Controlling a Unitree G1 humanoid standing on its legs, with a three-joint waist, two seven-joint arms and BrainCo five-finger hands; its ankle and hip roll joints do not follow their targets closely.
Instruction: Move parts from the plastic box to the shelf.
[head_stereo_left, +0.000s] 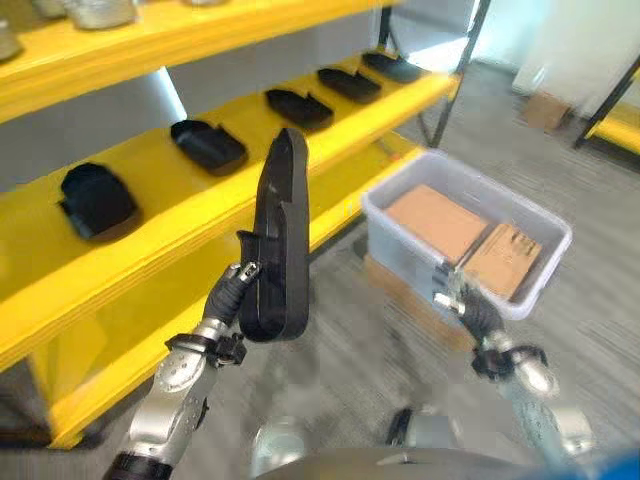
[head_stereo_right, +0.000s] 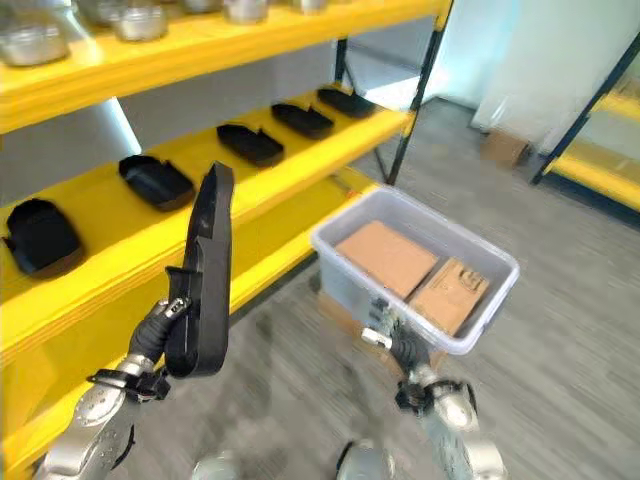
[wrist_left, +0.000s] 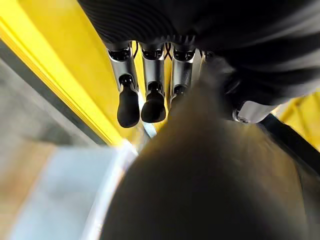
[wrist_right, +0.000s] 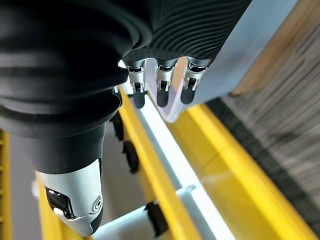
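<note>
left robot hand (head_stereo_left: 236, 290) gripping black part (head_stereo_left: 278, 240) (upright)

Left hand (head_stereo_left: 237, 290) is reaching up and forward on the near left, fingers (wrist_left: 128, 106) curling in a grasp. Right hand (head_stereo_left: 462, 300) is held out forward on the near right, fingers (wrist_right: 161, 93) relaxed, holding nothing.

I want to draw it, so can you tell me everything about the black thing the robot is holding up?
The part is long, flat and black, like matt moulded plastic, with a rounded loop-like end at the bottom and a narrower top. It stands almost upright in the air, edge-on to the camera, in front of the yellow shelf. The left hand grips its lower end with curled fingers; nothing else touches it. Similar black parts lie in a row on the shelf behind it.
</note>
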